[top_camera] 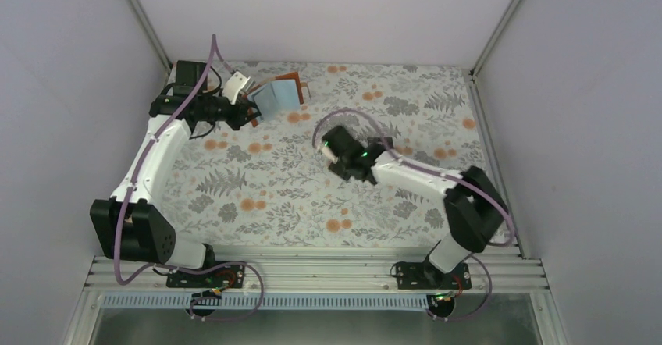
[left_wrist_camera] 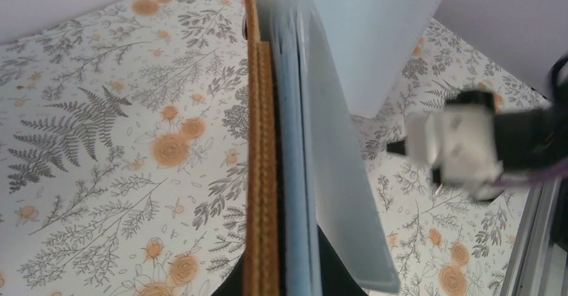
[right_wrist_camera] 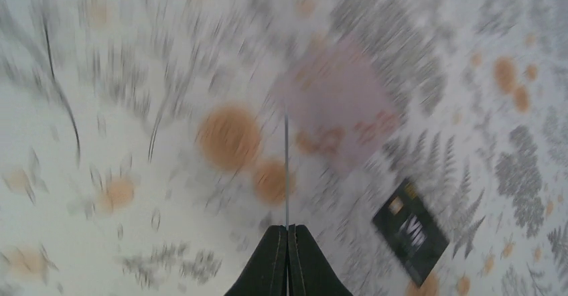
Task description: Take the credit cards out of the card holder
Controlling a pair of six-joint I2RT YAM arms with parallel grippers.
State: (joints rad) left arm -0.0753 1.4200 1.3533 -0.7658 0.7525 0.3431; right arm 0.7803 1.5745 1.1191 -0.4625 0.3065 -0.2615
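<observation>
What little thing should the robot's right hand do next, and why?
Probably lower the right gripper and let go of the thin card, seen edge-on between its shut fingers, onto the table near the pink card and the black card. Those two already lie out, and the left gripper holds the card holder open.
</observation>
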